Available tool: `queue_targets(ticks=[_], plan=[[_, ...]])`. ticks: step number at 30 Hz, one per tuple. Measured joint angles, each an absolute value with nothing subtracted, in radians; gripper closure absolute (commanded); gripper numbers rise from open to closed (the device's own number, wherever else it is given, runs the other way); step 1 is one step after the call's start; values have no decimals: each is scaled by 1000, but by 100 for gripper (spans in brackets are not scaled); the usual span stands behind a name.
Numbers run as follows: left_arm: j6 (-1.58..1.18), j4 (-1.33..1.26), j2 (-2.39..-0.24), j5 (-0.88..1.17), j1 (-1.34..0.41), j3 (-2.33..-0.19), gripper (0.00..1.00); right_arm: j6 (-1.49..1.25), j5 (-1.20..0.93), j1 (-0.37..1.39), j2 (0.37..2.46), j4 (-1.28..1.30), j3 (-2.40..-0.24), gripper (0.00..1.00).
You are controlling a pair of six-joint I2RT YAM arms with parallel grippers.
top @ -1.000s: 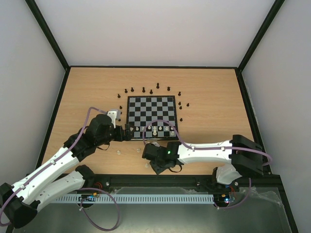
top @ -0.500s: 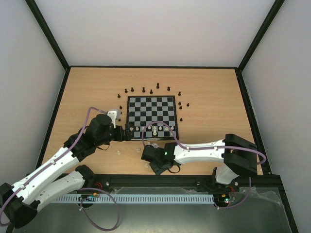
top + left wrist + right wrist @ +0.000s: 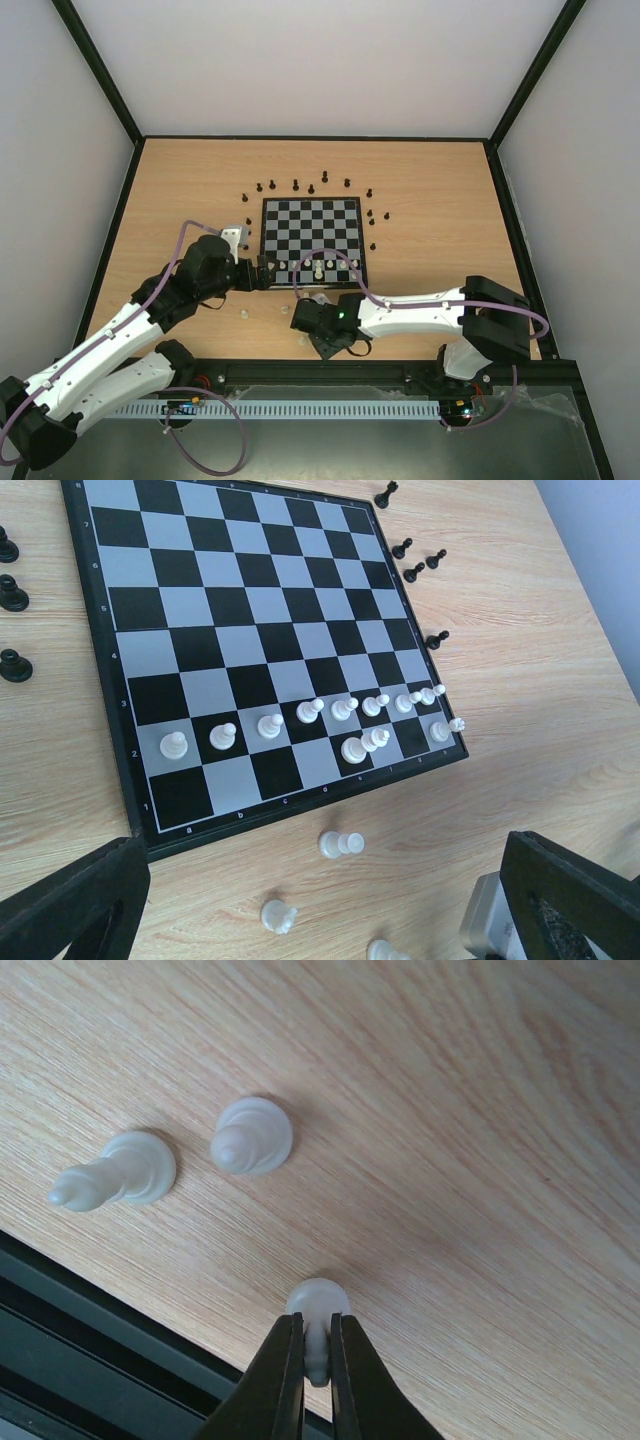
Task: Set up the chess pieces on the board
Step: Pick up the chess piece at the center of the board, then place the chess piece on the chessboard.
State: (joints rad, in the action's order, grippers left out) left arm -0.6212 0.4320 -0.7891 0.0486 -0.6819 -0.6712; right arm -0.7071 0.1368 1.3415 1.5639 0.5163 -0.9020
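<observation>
Gripper on my right is squeezed shut on one tiny cream-white chess piece on the light wooden table. Two more white pieces lie near it. My left gripper is wide open, holding nothing, beside the shiny black-and-silver checked board.

Left pincer splayed wide, right pincer pinched tight.

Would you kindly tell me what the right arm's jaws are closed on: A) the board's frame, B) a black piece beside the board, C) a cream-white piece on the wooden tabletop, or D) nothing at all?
C: the right wrist view shows the right gripper with its jaws pinched on a cream-white piece that rests on the wooden tabletop.
</observation>
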Motion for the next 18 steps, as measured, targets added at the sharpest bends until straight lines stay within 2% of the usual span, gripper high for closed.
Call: queue_targets(ticks=[7,18], plan=[[-621,429,-798,52,-682,-671,1,-727,197,1297,1506,594,-943,98],[-620,410,-813,52,-682,-671,1,-672,288,1056,1464,685,-1075,98]])
